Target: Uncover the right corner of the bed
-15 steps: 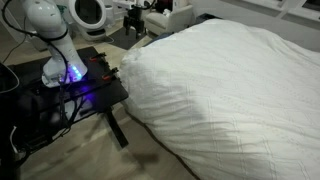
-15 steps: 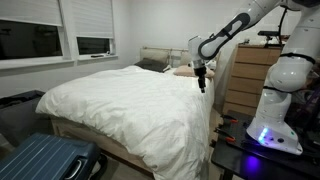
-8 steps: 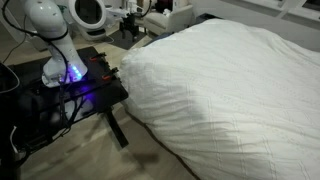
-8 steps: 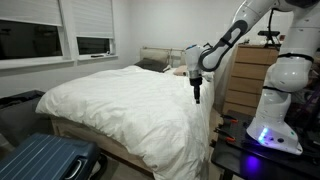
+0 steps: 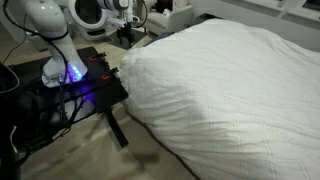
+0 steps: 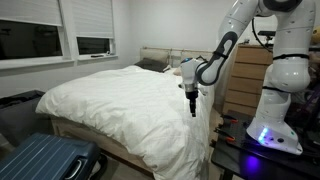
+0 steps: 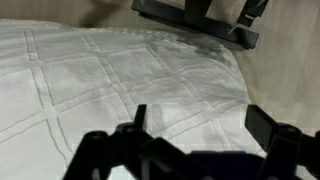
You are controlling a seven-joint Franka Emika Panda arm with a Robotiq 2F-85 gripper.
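The bed [image 6: 120, 100] fills most of both exterior views under a rumpled white quilted duvet [image 5: 220, 90]. Its right corner is hidden beneath the duvet [image 6: 195, 135], which drapes over the edge beside the robot. My gripper [image 6: 192, 108] hangs fingers down just above that draped edge, open and holding nothing. In the wrist view my gripper [image 7: 200, 125] shows two dark fingers [image 7: 140, 116] spread wide, with only the quilted duvet [image 7: 110, 80] under the gap between them.
The black robot table [image 5: 85, 90] stands close to the bed's side, with the white robot base [image 5: 60, 50] on it. A blue suitcase [image 6: 50, 160] lies at the bed's foot. A wooden dresser [image 6: 245, 80] is behind the arm. Beige floor [image 7: 290, 70] borders the duvet.
The arm has swung down and toward the foot of the bed, lowering the gripper closer to the duvet's edge. The jaws stayed open. The duvet has not moved.
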